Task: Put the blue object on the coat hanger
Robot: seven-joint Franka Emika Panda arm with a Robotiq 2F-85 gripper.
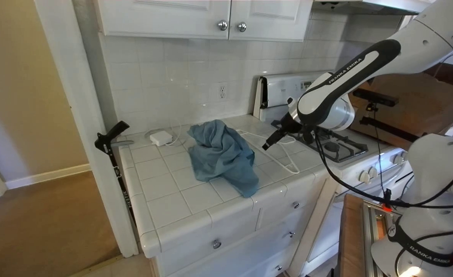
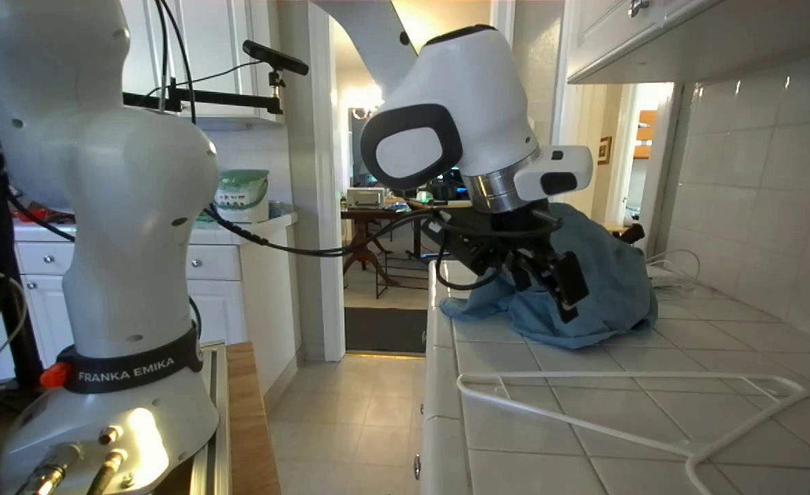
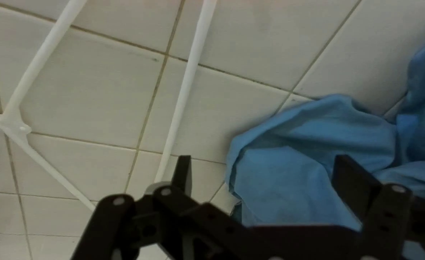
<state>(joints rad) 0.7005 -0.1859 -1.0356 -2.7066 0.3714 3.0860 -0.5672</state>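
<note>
Hanging near the blue cloth point(image 1: 222, 156) at mid-frame in an exterior view, the gripper point(image 3: 262, 164) has its jaws apart, holding nothing, probably to pinch a fold; the white hanger point(image 3: 188, 77) lies flat alongside, seemingly for draping. There, the cloth's long axis slants from upper left to lower right, its tail pointing toward the front of the counter point(image 1: 169, 200).

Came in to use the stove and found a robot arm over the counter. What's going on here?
A teleoperated robot arm is meant to put the blue cloth on the coat hanger. Its gripper is open and hangs above the counter, apparently holding nothing. The cloth lies crumpled on the counter, with the white hanger flat beside it; the two are not yet joined.
</note>
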